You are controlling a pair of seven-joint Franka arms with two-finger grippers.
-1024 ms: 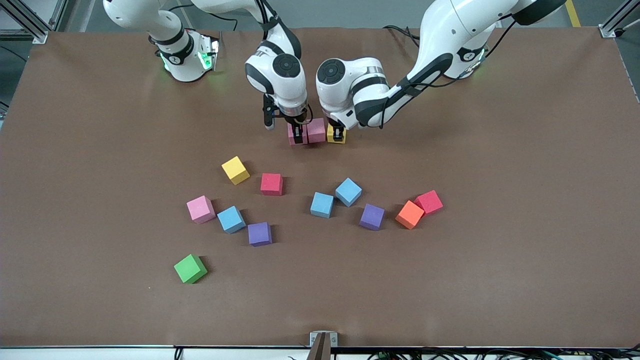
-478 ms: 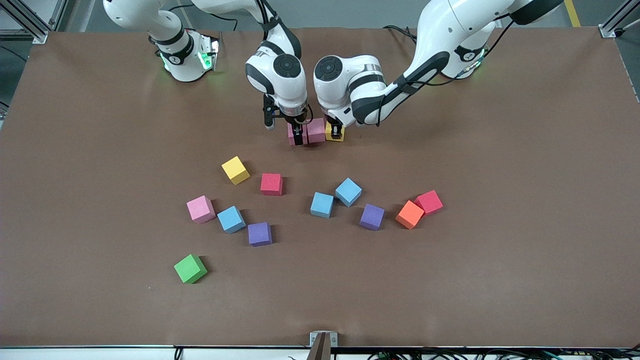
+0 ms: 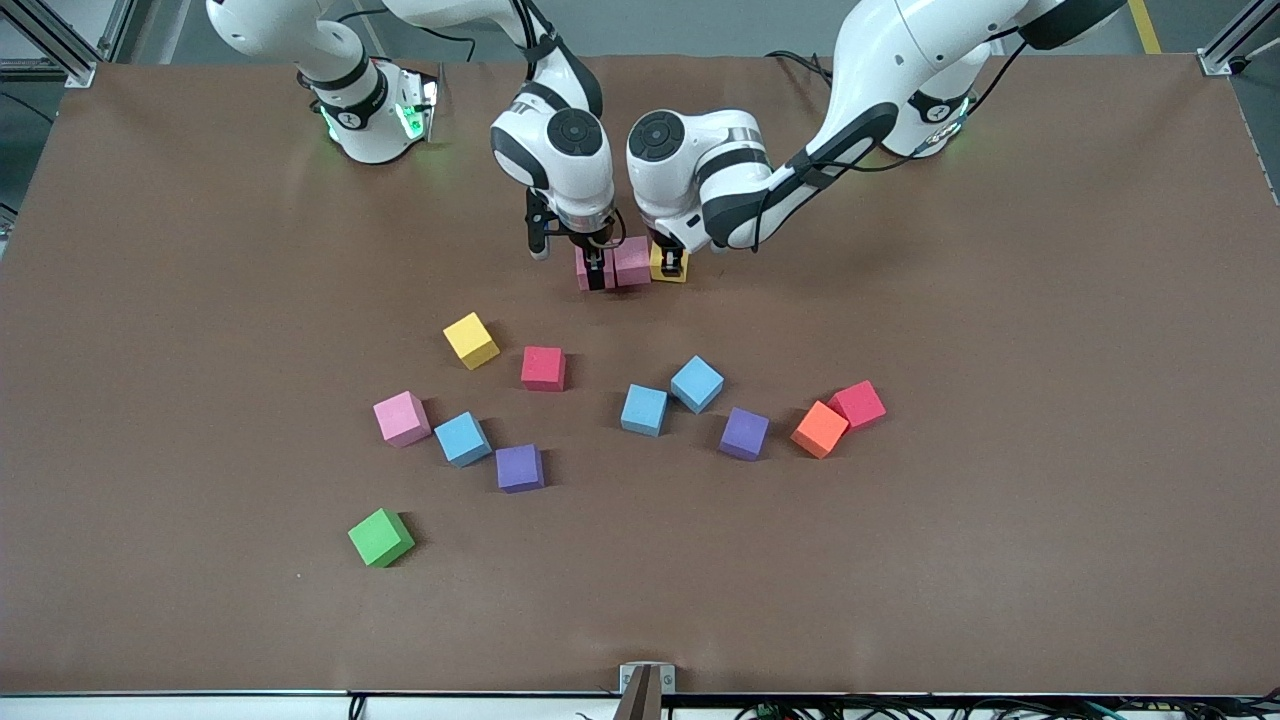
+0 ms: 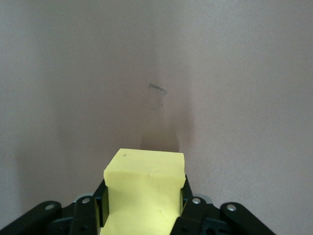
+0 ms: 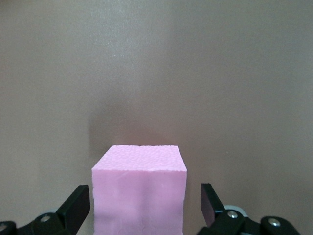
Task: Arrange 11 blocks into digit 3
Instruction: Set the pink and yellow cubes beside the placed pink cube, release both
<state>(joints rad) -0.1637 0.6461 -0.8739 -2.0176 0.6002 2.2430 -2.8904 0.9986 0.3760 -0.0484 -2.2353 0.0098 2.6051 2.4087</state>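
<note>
1. Front view shows a short row of three cubes near the middle of the brown surface, close to the robots' bases: a pink cube, a second pink cube touching it, and a yellow cube just beside that one, toward the left arm's end.
2. The left tool is clamped on the yellow cube; the left wrist view shows its fingers pressed against both sides.
3. The right tool stands spread around the first pink cube; the right wrist view shows gaps between the cube and each fingertip.
4. Loose cubes lie nearer the front camera: a second yellow cube, a red cube, a third pink cube, three light blue cubes, two purple cubes, and another red cube touching an orange cube.
5. A green cube sits nearest the camera, apart from the rest.
</note>
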